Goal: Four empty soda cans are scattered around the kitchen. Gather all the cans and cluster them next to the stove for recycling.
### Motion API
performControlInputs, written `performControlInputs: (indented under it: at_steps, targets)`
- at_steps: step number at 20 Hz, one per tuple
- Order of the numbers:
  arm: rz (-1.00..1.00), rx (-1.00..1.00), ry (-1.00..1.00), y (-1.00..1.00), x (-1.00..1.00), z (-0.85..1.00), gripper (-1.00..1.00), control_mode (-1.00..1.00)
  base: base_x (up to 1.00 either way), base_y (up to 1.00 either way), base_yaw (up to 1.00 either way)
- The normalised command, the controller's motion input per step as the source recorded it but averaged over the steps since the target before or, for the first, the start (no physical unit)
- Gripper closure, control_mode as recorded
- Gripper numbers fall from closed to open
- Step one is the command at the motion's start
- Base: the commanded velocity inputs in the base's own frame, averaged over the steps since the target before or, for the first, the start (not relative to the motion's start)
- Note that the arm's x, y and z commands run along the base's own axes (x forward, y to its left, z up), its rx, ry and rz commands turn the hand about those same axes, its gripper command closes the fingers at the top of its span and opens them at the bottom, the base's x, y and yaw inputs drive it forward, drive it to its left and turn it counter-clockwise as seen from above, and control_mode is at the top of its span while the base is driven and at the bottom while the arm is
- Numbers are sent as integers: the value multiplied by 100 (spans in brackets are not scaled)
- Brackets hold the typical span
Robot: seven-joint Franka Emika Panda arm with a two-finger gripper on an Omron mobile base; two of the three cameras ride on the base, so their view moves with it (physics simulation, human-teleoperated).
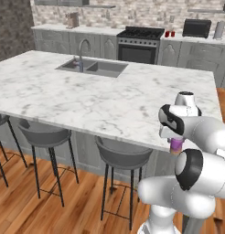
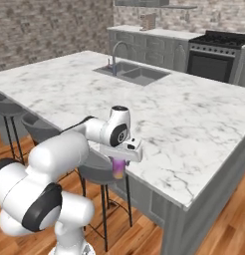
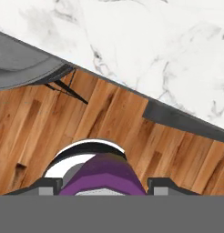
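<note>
The two-finger gripper (image 2: 117, 164) is clamped on a purplish-pink soda can (image 2: 117, 170), which hangs below the white hand just off the near edge of the white marble island counter (image 2: 194, 124), above a grey bar stool (image 2: 97, 174). Much of the can is hidden: in the right base view only its lower body shows under the hand, and in the left base view a small purple patch (image 1: 177, 145) peeks out between arm links. In the hand view the can (image 3: 102, 175) is cut off at 6 o'clock, its silvery end facing up toward the camera. Its long axis runs upright, along the fingers. At 12 o'clock across the island, the black-grated gas stove (image 1: 139, 43) stands on the far wall, with two small red cans (image 1: 169, 33) just beside it at its 3 o'clock, too small to make out in detail.
</note>
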Motion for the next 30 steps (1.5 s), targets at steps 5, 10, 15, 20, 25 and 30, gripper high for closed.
performControlInputs:
  at_steps: [5, 10, 15, 20, 25, 30]
  targets:
    - [0, 0, 0, 0, 0, 0, 100, 100, -43, -32, -19]
    - [0, 0, 0, 0, 0, 0, 100, 100, -16, -59, -14]
    - [0, 0, 0, 0, 0, 0, 100, 100, -8, -65, -12]
    - [0, 0, 0, 0, 0, 0, 100, 100, -6, -65, -11]
    - [0, 0, 0, 0, 0, 0, 100, 100, -1, -66, -4]
    - [0, 0, 0, 0, 0, 0, 100, 100, 6, -65, 0]
